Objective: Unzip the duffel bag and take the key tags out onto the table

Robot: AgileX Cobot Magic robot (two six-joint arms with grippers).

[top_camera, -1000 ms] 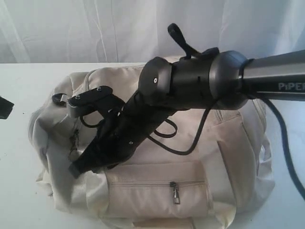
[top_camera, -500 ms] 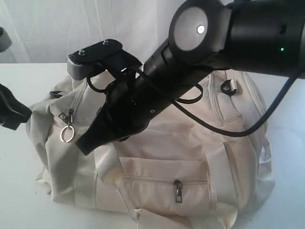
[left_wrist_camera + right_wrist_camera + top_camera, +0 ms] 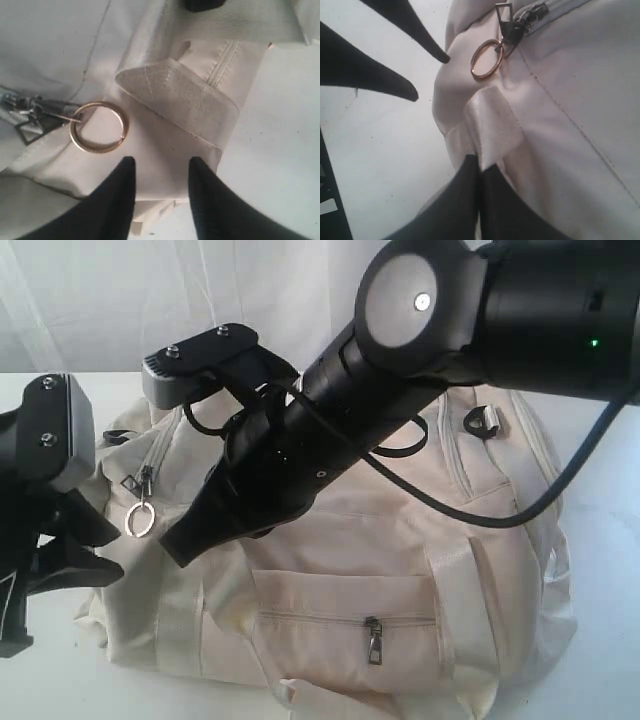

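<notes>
Currently starting unzip of duffel bag (image 3: 400, 540) | left pincer (image 3: 161, 164) hovering parted near zipper ring (image 3: 98, 126) | right pincer (image 3: 479, 167) closed | next: pinching ring squarely.

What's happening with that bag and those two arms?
Two robot arms are working at one end of a cream duffel bag. The right gripper is closed, its tip at a webbing tab. The left gripper hangs open just short of the brass ring on the zipper pull. The zipper looks shut, and no key tags are in sight.

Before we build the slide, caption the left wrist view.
Open left claw poised over the webbing tab of the bag, beside its zipper ring.
</notes>
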